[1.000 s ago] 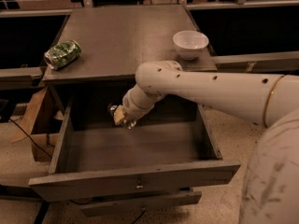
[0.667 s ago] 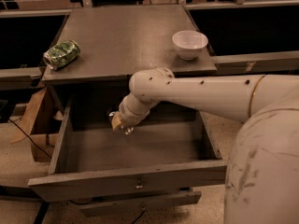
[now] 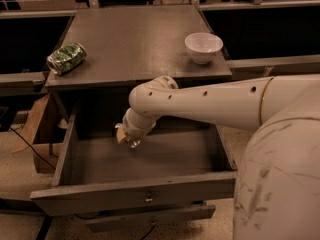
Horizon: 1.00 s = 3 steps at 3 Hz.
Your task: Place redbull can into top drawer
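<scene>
The slim can [image 3: 134,143] shows only as a silvery glint under my hand [image 3: 127,136], low inside the open grey wooden drawer [image 3: 65,159], toward its back left. I judge it light, thin-walled, smooth and slippery, best held around the middle of its round side without squeezing. I cannot tell whether my hand grips it. Beyond, the flat worktop [image 3: 135,34] carries a green can [image 3: 66,58] on its side and a round white bowl [image 3: 203,46].
</scene>
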Available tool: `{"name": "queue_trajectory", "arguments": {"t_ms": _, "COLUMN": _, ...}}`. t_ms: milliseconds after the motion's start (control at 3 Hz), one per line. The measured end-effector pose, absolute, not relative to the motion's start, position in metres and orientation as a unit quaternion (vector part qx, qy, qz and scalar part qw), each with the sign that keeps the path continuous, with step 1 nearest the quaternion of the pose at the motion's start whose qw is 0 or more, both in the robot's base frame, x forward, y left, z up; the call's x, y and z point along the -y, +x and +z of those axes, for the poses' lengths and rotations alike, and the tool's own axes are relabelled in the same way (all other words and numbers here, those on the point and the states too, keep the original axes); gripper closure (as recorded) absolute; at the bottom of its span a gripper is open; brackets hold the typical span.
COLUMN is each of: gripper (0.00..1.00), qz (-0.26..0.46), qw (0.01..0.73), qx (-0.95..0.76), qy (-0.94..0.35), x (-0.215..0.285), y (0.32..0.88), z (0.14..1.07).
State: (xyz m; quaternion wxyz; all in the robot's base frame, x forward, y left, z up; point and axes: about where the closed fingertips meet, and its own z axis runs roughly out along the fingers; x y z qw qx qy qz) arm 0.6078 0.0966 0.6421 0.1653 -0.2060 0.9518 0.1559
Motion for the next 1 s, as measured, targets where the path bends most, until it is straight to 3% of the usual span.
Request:
{"name": "queue_trajectory", "arguments": {"t_ms": 333, "gripper": 0.05, "qz": 0.155, "qw": 0.165, "qx": -0.952, "qy": -0.206, "x": -0.0967, "y": 0.6076, "z": 0.642}}
{"name": "queue_trajectory", "arguments": {"t_ms": 1000, "gripper": 0.0, "qz": 0.155, "qw": 0.165, "qx": -0.952, "qy": -0.206, "x": -0.0967, "y": 0.6076, "z": 0.642}}
